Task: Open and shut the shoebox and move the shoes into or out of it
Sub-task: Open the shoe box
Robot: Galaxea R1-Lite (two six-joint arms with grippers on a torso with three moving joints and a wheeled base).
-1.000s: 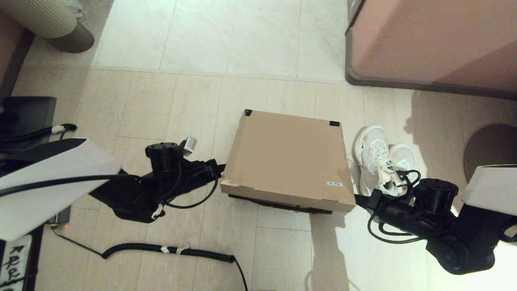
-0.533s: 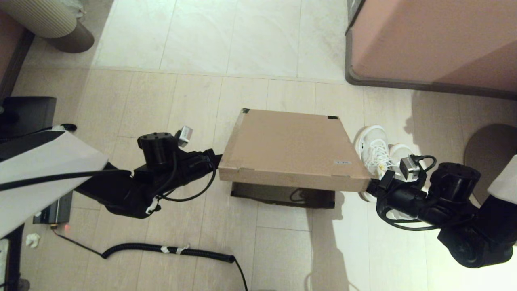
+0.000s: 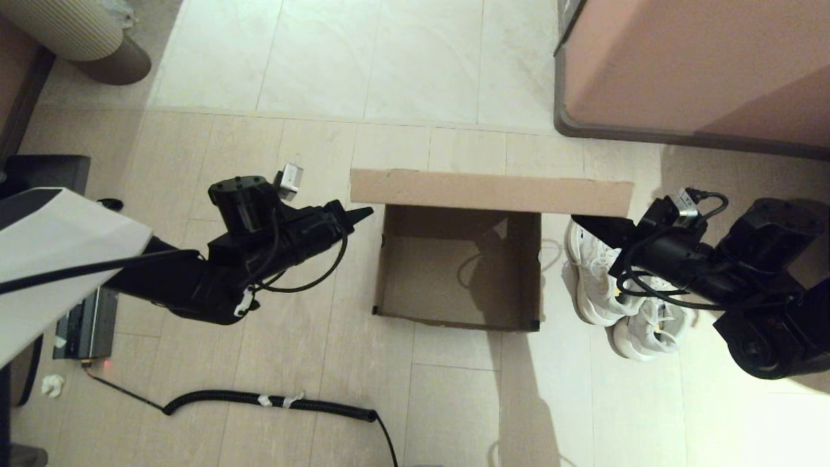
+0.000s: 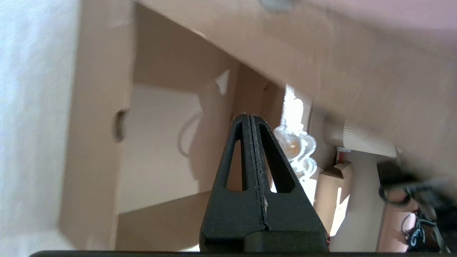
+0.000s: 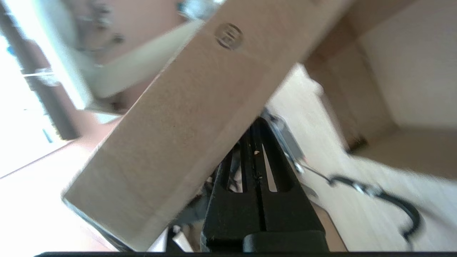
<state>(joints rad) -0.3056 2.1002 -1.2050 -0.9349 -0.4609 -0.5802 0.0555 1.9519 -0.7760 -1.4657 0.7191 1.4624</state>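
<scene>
The brown cardboard shoebox (image 3: pixel 457 323) stands open on the floor, and its inside is bare. Its hinged lid (image 3: pixel 491 191) is tipped up almost upright, seen edge-on. My left gripper (image 3: pixel 365 211) is shut, its tip just off the lid's left end, apart from it. My right gripper (image 3: pixel 578 221) is shut, its tip under the lid's right end. The white sneakers (image 3: pixel 609 295) stand side by side on the floor right of the box, partly behind my right arm. In the left wrist view the shut fingers (image 4: pixel 249 117) point into the box (image 4: pixel 157 142). In the right wrist view the lid's rim (image 5: pixel 185 117) crosses over the shut fingertips (image 5: pixel 255 125).
A large pinkish-brown furniture block (image 3: pixel 700 65) fills the far right. A black coiled cable (image 3: pixel 272 401) lies on the floor near the front, left of centre. A striped round object (image 3: pixel 71 26) sits far left, and a dark device (image 3: pixel 84 331) lies by my left arm.
Both arms rose and swung the lid from nearly flat to almost upright, uncovering the bare inside of the box. The shoes have stayed where they were.
</scene>
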